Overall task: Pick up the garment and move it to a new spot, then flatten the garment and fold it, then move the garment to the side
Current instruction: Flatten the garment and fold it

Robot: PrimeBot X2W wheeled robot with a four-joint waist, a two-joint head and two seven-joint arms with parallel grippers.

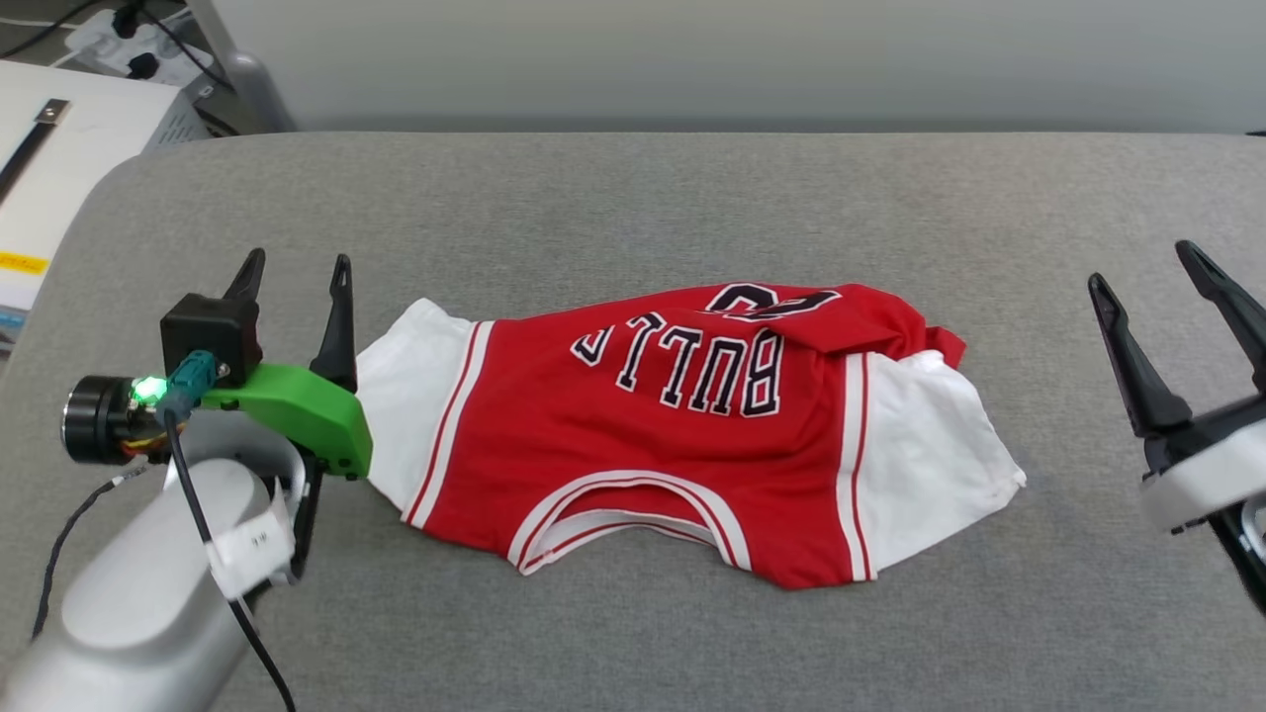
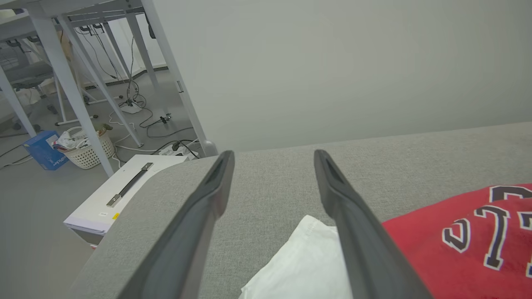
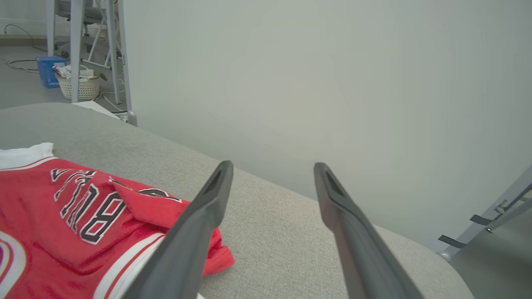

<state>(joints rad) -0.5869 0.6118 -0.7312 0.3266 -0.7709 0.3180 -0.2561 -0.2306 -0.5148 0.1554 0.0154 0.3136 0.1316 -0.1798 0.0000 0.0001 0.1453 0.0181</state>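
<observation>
The jersey (image 1: 673, 445) lies rumpled on the counter (image 1: 633, 198), far edge flipped over; left end effector (image 1: 300, 265) and right end effector (image 1: 1142, 265) flank it, released and empty. Flattening, folding and moving aside apparently remain.

Soft cloth garment (image 1: 633, 445) lies on matt, coarse-woven grey fabric surface (image 1: 692, 198).

You get bright, even, diffuse light in all three views; colours read cleanly, and a thin soft shadow lies under the edges of the garment (image 1: 692, 435). The head view is sharp in the middle. Both wrist views bow straight lines toward their edges, and the near fingers (image 2: 187, 236) look soft.
</observation>
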